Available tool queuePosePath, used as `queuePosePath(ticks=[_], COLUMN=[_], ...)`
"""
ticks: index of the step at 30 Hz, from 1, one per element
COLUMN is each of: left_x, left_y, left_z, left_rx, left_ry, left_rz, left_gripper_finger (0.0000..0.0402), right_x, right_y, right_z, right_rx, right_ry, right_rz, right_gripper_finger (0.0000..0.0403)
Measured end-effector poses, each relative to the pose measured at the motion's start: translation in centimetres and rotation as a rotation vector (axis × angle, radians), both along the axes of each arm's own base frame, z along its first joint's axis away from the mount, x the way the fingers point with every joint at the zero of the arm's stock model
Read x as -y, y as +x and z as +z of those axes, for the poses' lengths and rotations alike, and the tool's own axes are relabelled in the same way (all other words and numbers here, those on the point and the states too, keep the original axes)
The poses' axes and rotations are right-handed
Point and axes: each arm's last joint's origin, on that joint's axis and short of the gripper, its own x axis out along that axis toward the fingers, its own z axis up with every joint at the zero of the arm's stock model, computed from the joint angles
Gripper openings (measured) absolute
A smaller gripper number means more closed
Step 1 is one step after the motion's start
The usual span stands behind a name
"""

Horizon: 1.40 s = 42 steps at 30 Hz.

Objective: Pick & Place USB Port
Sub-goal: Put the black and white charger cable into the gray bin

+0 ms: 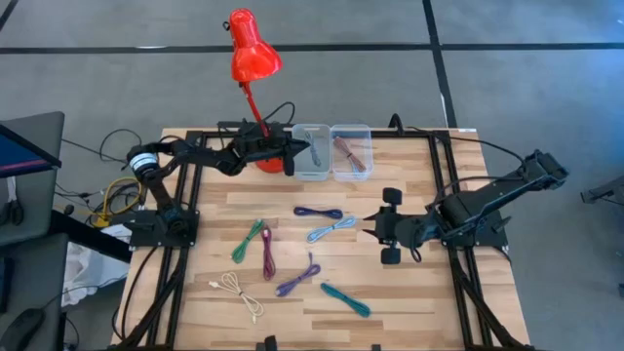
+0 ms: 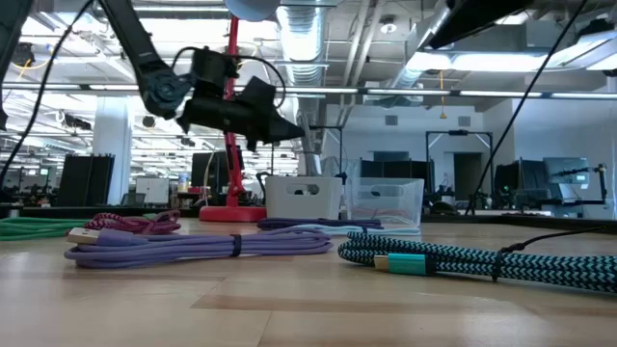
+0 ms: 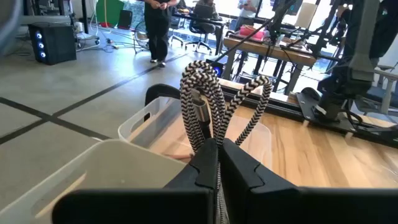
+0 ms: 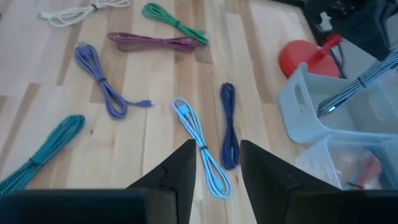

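Holding the striped cable [image 3: 208, 106] clamped in my left gripper [image 3: 217, 152] above the clear bin [image 1: 310, 151], so it can drop in; my right gripper [image 4: 214, 163] hangs open over the light blue cable [image 4: 200, 146] on the table [image 1: 409, 292]

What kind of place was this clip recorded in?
Probably an open-plan robotics lab or workshop. The low view shows exposed ceiling ducts and rows of workstations with monitors; the left wrist view shows a bare concrete floor and a person standing among desks.
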Motion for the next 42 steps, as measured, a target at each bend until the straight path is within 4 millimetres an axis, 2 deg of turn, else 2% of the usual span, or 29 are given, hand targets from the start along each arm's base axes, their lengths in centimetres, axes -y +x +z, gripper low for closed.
queuePosePath(ticks=[3, 10, 18, 26, 32, 42], left_x=[-0.9, -2.3, -2.2, -2.3, -2.3, -0.8], left_y=[0.4, -0.1, -0.2, -0.2, -0.3, 0.8], left_z=[-0.2, -2.2, -2.5, -2.5, -2.5, -2.2], left_rx=[0.009, -0.052, -0.075, -0.074, -0.076, -0.050], left_ry=[-0.029, -0.155, -0.194, -0.192, -0.190, -0.163], left_rz=[0.015, 0.067, 0.080, 0.095, 0.111, 0.057], left_gripper_finger=[0.0005, 0.0005, 0.0009, 0.0044, 0.0055, 0.0060], right_x=[-0.5, -1.0, -1.0, -1.0, -1.0, -0.9], right_y=[-0.7, -1.3, -1.3, -1.4, -1.4, -1.4], right_z=[-0.1, -0.2, -0.2, -0.2, -0.2, -0.2], right_rx=[-0.001, -0.001, 0.002, 0.014, 0.017, 0.022], right_ry=[-0.018, -0.063, -0.062, -0.067, -0.071, -0.081], right_rz=[-0.029, -0.065, -0.068, -0.097, -0.102, -0.112], right_gripper_finger=[0.0116, 0.0116, 0.0116, 0.0116, 0.0116, 0.0116])
